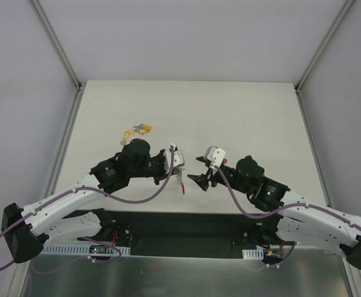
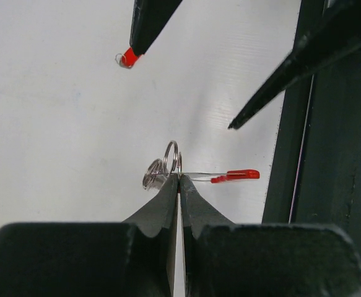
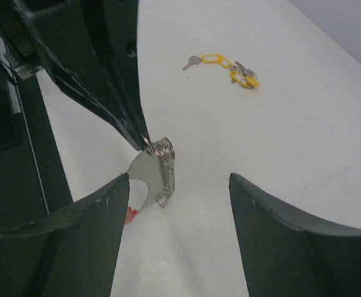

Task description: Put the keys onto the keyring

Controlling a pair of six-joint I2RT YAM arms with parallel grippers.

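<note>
My left gripper (image 1: 179, 169) is shut on the keyring (image 1: 180, 185) and holds it by its silvery coil well above the table. In the left wrist view the coil (image 2: 173, 159) sits at the closed fingertips and the thin red part (image 2: 236, 175) sticks out to the right. My right gripper (image 1: 197, 171) is open and faces the keyring from the right. In the right wrist view the keyring (image 3: 163, 168) hangs between its spread fingers (image 3: 100, 210). The keys (image 1: 138, 130) with yellow tags lie on the table behind the left arm and also show in the right wrist view (image 3: 225, 64).
A small red piece (image 2: 129, 57) shows at the tip of one right finger; I cannot tell what it is. The dark frame (image 2: 329, 161) runs along the table's near edge. White walls with metal posts (image 1: 59, 49) enclose the table.
</note>
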